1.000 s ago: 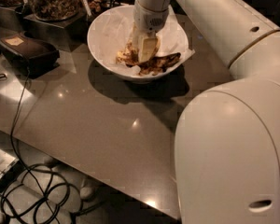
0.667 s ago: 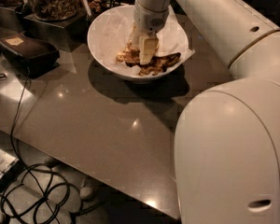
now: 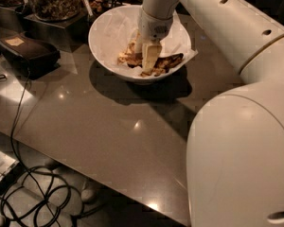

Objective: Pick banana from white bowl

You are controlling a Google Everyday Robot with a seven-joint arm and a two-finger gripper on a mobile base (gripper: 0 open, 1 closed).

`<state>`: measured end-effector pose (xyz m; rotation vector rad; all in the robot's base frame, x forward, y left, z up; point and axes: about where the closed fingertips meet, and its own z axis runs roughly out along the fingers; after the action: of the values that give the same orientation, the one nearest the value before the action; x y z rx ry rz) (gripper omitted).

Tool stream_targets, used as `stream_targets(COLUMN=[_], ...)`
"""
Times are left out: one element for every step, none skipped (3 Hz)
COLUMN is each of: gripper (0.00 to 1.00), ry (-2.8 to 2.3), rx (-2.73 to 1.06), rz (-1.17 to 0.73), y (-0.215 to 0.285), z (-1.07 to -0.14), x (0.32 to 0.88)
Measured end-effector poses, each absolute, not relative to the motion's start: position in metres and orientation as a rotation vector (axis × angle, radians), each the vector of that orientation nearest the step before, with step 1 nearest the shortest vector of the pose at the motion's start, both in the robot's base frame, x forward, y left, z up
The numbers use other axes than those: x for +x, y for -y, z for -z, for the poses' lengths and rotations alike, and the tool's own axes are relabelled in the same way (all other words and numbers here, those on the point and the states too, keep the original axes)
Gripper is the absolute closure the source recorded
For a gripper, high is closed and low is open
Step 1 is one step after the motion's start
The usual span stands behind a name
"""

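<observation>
Deep in the white bowl [image 3: 98,41], the jaws sit among brownish banana pieces [image 3: 168,63], their grip impossible to tell.

A large round deep white bowl [image 3: 98,51] with a smooth rim stands upright on the glossy grey-brown worktop [image 3: 109,122], towards its far side. It is lined with crinkled white paper [image 3: 113,32], and one corner of the paper juts out over the rim on the right. Low in the bowl, on the paper, lies the banana [image 3: 169,62]: a flat heap of dark brown and tan-yellow stuff, spread from the middle towards the right wall. The cream-coloured tool [image 3: 149,66] reaches down from above into the bowl, with its tip at the heap's middle.
</observation>
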<state>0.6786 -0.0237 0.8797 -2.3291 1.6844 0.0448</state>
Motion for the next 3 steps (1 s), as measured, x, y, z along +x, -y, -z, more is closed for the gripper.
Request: stream_targets(gripper=[0.68,0.92,1.00], ry=[-1.687,-1.690,-1.725], rx=[-2.328,-2.321,-2.273], rz=[-0.047,-0.050,-0.061], y=[0.0240,0.0246,0.0282], z=[-0.8790,-0.8789,-0.8835], x=[0.6785,0.6783,0.6750])
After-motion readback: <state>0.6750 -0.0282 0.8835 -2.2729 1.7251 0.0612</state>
